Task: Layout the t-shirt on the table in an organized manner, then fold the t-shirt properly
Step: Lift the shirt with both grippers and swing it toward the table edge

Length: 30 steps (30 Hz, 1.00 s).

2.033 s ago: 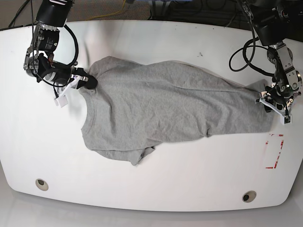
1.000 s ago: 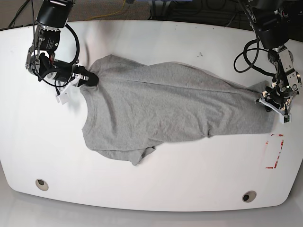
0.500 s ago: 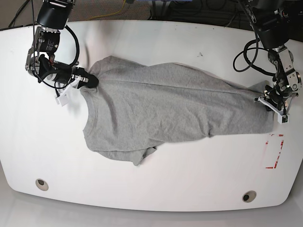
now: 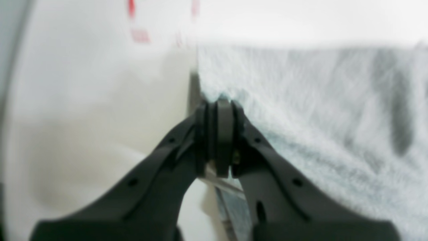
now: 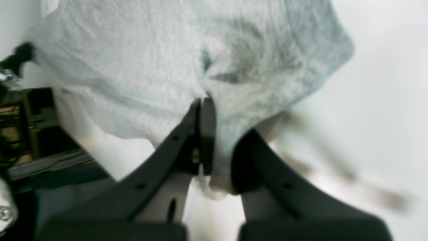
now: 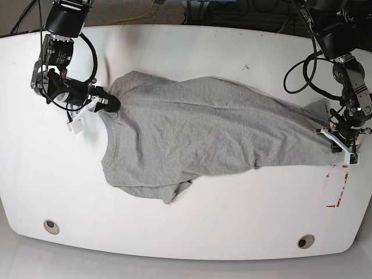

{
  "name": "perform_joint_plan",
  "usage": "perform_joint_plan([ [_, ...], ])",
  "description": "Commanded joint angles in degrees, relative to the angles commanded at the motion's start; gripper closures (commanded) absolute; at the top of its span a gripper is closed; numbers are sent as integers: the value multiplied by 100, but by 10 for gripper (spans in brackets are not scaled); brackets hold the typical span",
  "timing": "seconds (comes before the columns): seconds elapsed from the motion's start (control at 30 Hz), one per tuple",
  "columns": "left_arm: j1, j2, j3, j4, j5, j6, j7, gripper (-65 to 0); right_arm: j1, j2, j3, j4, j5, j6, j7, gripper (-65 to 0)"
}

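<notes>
The heather-grey t-shirt (image 6: 203,136) lies stretched across the white table (image 6: 192,232), neck end at the left and hem at the right. My right gripper (image 6: 110,104) is shut on the shirt's edge near the neck; in the right wrist view its jaws (image 5: 205,103) pinch a fold of grey fabric (image 5: 133,60). My left gripper (image 6: 338,145) is shut on the hem corner; in the left wrist view it (image 4: 217,107) clamps the cloth edge (image 4: 317,117). The lower left part of the shirt is bunched and folded under. The black neck mark is hidden.
A red dashed rectangle (image 6: 337,186) is marked just in front of my left gripper and shows blurred in the left wrist view (image 4: 138,35). Two grey grommets (image 6: 51,226) (image 6: 306,241) sit near the front edge. Cables lie beyond the back edge (image 6: 232,11).
My left gripper has moved a little toward the table's front with the hem corner, pulling the right end of the shirt flatter. My right gripper has barely shifted, still holding the neck end.
</notes>
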Motion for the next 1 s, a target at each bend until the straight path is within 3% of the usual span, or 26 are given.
perform_joint_plan([
  [0.3,-114,-35,457,853,18,-9,0,-23,352,141,9,369,0,18,9,0],
  [0.57,-431,-97,484,1204,26,-9,18,-23,642,281,0,352,-9,18,88,0],
  [0.87,-1292,-220,492,1169,0,-9,624,-25,1275,607,-35,246,-18,26,123,0],
  [1.0,-1705,-229,598,1169,0,-9,695,-25,1741,738,-35,-123,-18,26,123,0],
])
